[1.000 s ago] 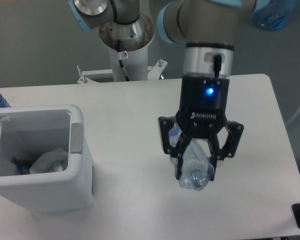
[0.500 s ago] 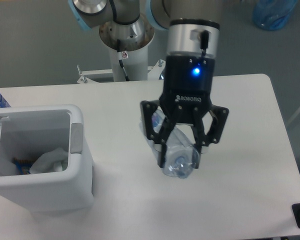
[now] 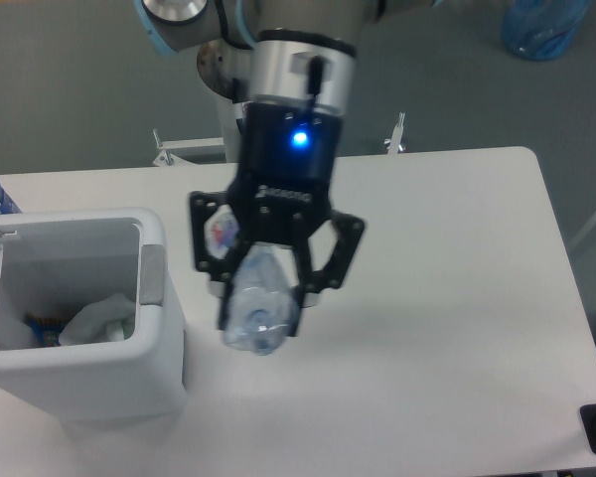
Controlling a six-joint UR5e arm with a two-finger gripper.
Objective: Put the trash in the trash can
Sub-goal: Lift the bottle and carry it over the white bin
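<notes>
Here the crushed clear bottle (image 3: 259,310), glossy and crinkled, hangs mid-frame clamped between the black fingers of the gripper (image 3: 261,320), just right of the white round-cornered bin (image 3: 164,353) holding a crumpled wrapper (image 3: 101,318), the arm (image 3: 300,70) reaching steeply down from the top centre.
</notes>
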